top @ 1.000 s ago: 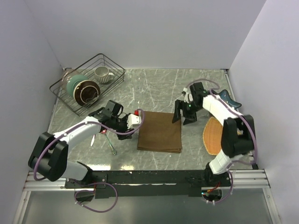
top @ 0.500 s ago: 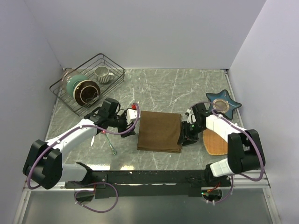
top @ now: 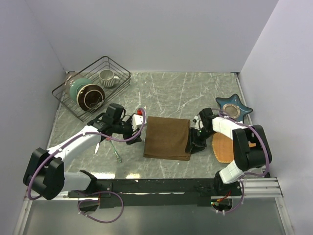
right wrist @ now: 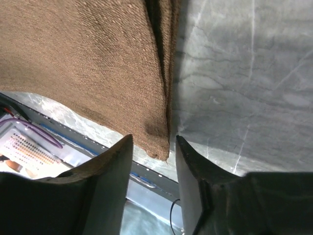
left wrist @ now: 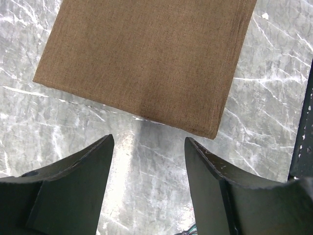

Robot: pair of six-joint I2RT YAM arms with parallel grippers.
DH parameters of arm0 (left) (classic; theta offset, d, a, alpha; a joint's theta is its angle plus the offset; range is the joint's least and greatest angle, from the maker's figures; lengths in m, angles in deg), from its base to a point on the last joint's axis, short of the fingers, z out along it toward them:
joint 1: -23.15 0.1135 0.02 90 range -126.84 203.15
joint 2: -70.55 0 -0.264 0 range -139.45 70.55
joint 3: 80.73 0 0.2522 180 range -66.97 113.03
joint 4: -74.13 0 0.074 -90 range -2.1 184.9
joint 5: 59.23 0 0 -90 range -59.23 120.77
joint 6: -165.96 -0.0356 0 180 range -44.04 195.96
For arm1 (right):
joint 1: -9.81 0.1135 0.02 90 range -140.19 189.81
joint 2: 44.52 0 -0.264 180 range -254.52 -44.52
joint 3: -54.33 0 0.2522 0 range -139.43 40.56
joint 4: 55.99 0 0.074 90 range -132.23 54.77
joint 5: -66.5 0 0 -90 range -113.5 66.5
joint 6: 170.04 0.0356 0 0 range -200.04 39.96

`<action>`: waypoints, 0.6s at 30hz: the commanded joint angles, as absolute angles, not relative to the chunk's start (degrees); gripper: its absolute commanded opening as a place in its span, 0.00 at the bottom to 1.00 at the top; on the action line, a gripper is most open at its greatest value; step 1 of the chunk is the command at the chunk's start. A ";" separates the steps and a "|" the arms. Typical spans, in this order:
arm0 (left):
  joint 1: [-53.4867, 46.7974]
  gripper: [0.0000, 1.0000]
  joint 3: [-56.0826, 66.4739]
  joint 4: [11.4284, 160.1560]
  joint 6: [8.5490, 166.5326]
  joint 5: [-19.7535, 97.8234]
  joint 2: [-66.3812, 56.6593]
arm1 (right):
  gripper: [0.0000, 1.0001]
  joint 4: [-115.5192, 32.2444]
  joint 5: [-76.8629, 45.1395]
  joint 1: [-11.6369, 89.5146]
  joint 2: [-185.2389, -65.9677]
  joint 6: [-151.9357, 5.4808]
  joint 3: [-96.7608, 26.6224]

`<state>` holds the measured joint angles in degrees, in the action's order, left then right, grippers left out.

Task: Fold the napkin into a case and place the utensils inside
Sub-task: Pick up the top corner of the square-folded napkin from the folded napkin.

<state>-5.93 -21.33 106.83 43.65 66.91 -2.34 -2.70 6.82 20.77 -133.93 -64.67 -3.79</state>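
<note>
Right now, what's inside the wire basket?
A ribbed white mug, a clear bowl, a teal bowl and a brown bowl leaning together. Whatever lies beneath the bowls is hidden.

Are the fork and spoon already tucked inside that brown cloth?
No, the utensils lie bare on the table, to the left of the folded napkin.

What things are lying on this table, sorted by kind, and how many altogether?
Napkin: 1
Woven mat: 1
Wire basket: 1
Mug: 1
Bowls: 3
Star dish: 1
Cutlery: 2
Total: 10
</note>
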 commanded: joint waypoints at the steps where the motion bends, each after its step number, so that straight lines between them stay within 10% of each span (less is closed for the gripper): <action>1: -6.20 0.66 -21.97 104.68 43.35 68.74 -0.73 | 0.44 -0.75 7.26 20.27 -131.36 -65.19 -4.70; 18: -6.11 0.66 -20.66 104.60 42.83 68.74 -1.70 | 0.51 -1.54 8.49 19.92 -133.73 -65.19 -3.64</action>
<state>-5.93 -21.76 106.14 43.62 66.91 -2.34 -2.14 7.65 20.62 -133.34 -64.75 -3.29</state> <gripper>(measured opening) 0.661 0.521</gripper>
